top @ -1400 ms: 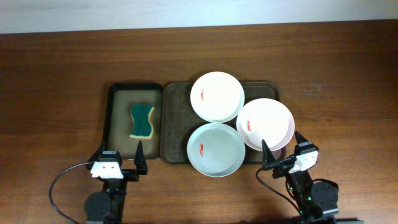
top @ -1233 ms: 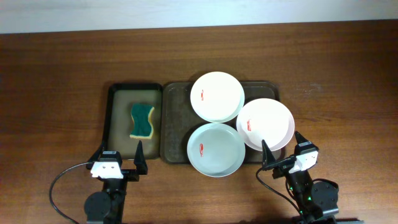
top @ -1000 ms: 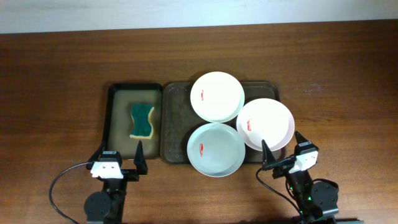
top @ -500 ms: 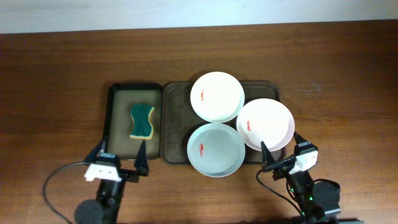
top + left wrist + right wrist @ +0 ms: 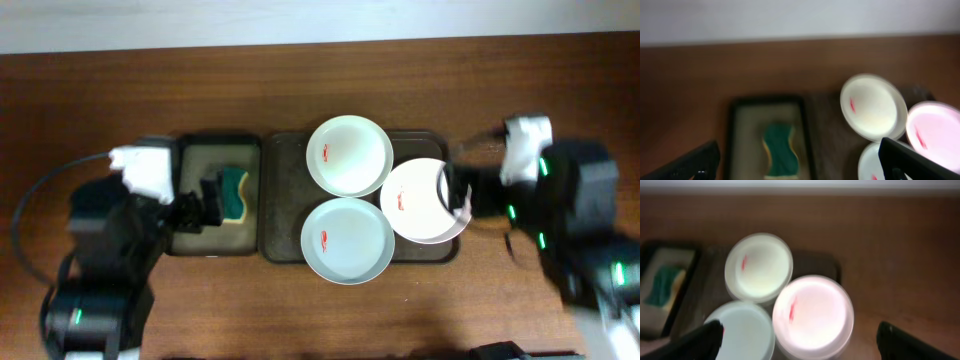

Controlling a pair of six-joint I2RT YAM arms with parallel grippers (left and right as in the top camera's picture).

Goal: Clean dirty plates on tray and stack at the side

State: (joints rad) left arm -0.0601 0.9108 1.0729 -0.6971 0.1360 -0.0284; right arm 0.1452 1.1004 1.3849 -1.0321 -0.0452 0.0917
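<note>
Three dirty plates lie on the large dark brown tray (image 5: 283,200): a white one (image 5: 348,155) at the back, a pinkish one (image 5: 415,200) at the right and a pale mint one (image 5: 347,240) at the front. Each has a small red smear. My left gripper (image 5: 205,205) is open and empty, raised over the small tray beside the sponge. My right gripper (image 5: 455,195) is open and empty, raised over the pinkish plate's right edge. The left wrist view shows the small tray with the sponge between the spread fingers (image 5: 800,167). The right wrist view shows the pinkish plate (image 5: 812,315) between the spread fingers (image 5: 802,342).
A smaller dark tray (image 5: 190,150) stands left of the large one and holds a green and yellow sponge (image 5: 235,195). The sponge also shows in the left wrist view (image 5: 780,155). Brown wooden table (image 5: 540,80) surrounds the trays.
Both arms have lifted from the table's front edge and moved forward. The left one is now over the small tray, the right one at the pinkish plate. The plates have not moved.
</note>
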